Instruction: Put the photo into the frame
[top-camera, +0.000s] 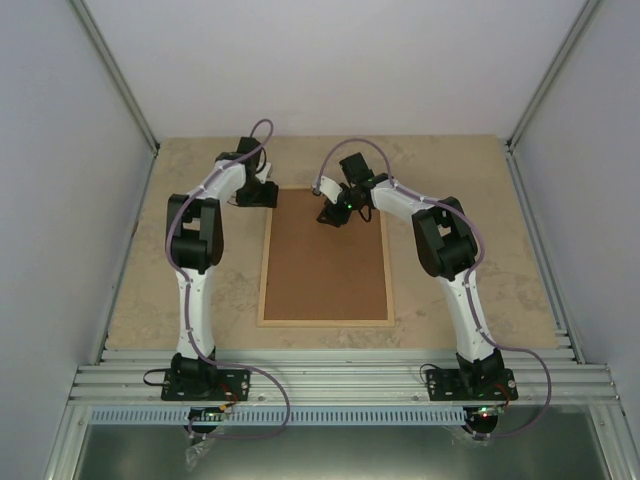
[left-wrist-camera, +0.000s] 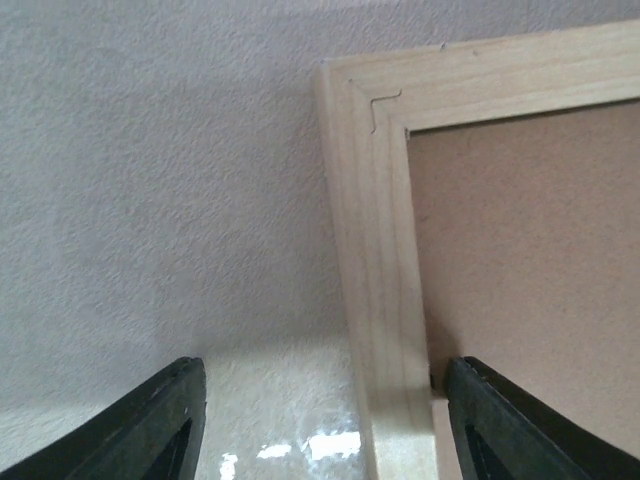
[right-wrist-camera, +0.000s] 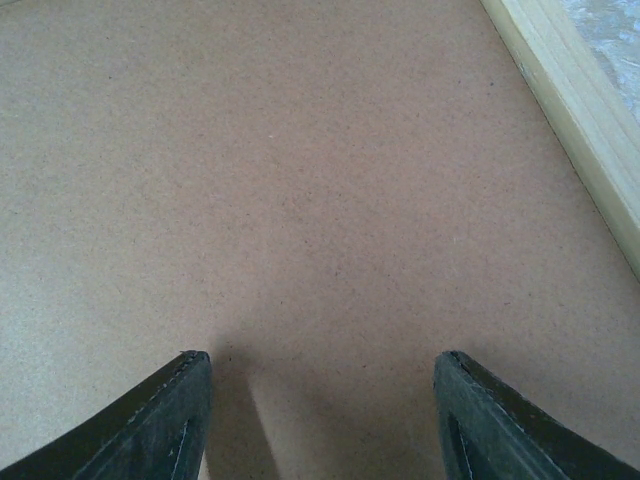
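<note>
— At the middle of the tabletop (top-camera: 460, 170), your frame (top-camera: 325, 321) lies flat, its long sides running from the near edge toward the far edge, with the brown backing board (top-camera: 325, 260) filling it face up.

— And you have your left gripper (top-camera: 260, 198) at the frame's far left corner?

— Yes. The left wrist view shows you the gripper astride the frame's left rail, just short of that mitred corner. One finger (left-wrist-camera: 150, 430) is over bare tabletop, well clear of the wood. The other finger (left-wrist-camera: 510, 440) is just beside the rail's inner edge, over the board. The jaws stand apart, wider than the rail, with nothing clamped between them.

— Does that inner finger touch the board?

— You cannot tell from these views.

— And your right gripper (top-camera: 335, 214)?

— It hangs over the far end of the backing board, inside the frame and near its far rail. In the right wrist view you see both fingers (right-wrist-camera: 160, 430) spread over plain brown board, with a soft shadow on it between them. One pale rail of the frame crosses the upper right of that view, well apart from the fingers. The jaws are wide and hold nothing.

— So where is the frame relative to each gripper?

— Its left rail runs between your left fingers, and its rim lies around your right ones.
</note>
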